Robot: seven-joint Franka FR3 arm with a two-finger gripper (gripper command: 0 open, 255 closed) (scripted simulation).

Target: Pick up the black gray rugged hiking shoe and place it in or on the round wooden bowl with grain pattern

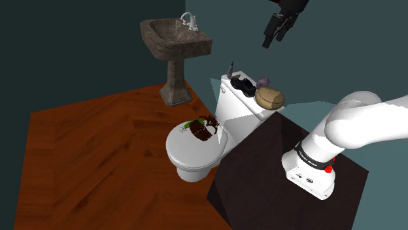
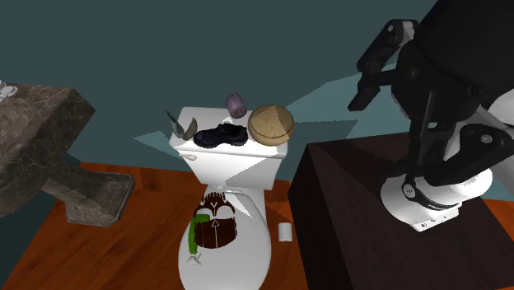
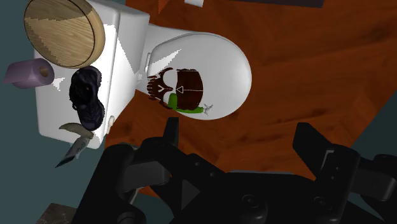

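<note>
The black and grey hiking shoe [image 1: 243, 86] lies on the white toilet tank's top, beside the round wooden bowl [image 1: 269, 98]. In the second exterior view the shoe [image 2: 221, 136] is left of the bowl [image 2: 272, 123], nearly touching it. My gripper [image 1: 269, 40] hangs high above the tank, open and empty, well clear of both. From the wrist, the fingers [image 3: 170, 130] stand wide apart around the gripper's middle [image 3: 238, 137]; the shoe [image 3: 87, 98] and bowl [image 3: 65, 32] lie far below and off to one side.
A purple roll [image 2: 235, 104] and a grey pointed object [image 2: 183, 128] share the tank top. A brown and green item [image 1: 204, 129] lies on the toilet lid [image 1: 189, 153]. A stone pedestal sink [image 1: 175, 39] stands beyond. The dark stand [image 1: 261, 183] is beside the toilet.
</note>
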